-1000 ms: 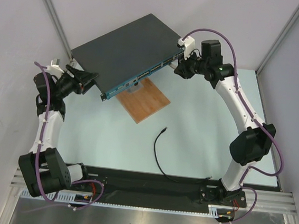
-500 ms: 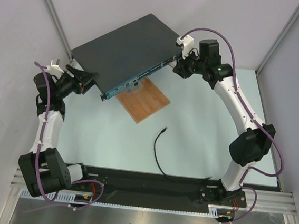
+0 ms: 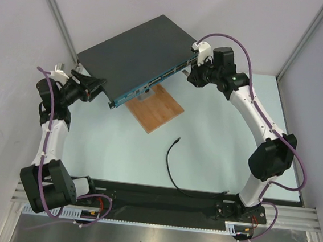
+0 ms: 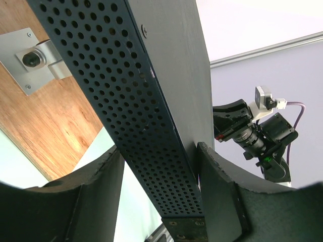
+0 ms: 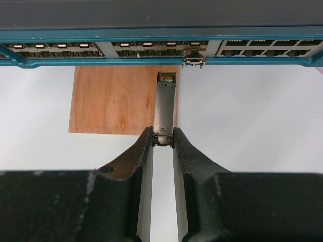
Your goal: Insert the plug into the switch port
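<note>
1. Top external view: the left arm rises from its base at the near left, goes along the left edge and turns its wrist to the right. The left gripper [image 3: 98, 84] is at the left end of the network switch [image 3: 136, 53].
2. Left wrist view: the left gripper [image 4: 159, 151] has one finger on each side of the perforated end of the network switch [image 4: 146, 116]. Both fingers [image 4: 222, 196] lie against it, so the jaws are wide apart but closed on the box.
3. The right arm goes up from the near right base, bends at the elbow and reaches far and left. The right gripper [image 3: 193, 75] is before the right end of the teal front strip [image 3: 154, 81].
4. Right wrist view: the right gripper [image 5: 162, 133] is nearly closed and pinches the near end of a grey metal module [image 5: 164, 106]. The module points at the front strip [image 5: 151, 34] and its tip is just short of it.
5. A switch port [image 5: 262, 48] is one of a row of alike sockets on the strip.
6. The plug [image 3: 177, 139] is the grey metal module in the right gripper. The black cable on the table is near the wooden board [image 3: 157, 108] and well apart from both grippers.
</note>
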Available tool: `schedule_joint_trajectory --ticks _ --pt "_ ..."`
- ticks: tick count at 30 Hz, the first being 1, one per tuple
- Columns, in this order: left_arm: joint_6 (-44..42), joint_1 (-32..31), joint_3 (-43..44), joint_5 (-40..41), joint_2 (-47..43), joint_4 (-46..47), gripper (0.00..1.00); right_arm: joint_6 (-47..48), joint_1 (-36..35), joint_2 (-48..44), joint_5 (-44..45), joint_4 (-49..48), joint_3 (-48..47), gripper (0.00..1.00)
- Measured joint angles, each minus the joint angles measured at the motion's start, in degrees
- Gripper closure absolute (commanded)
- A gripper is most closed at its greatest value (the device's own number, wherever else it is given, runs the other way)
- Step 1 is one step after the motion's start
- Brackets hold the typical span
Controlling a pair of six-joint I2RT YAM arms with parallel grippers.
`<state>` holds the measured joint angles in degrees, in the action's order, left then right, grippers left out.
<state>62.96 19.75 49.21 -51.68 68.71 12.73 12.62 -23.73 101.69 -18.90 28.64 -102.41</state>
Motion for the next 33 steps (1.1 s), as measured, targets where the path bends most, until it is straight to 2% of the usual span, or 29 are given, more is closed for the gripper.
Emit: schedule_joint_trajectory --ticks 33 --pt "0.0 0.0 0.0 0.0 0.0 0.0 1.0 -1.7 0.1 -0.9 -1.1 -0.7 -1.0 1.0"
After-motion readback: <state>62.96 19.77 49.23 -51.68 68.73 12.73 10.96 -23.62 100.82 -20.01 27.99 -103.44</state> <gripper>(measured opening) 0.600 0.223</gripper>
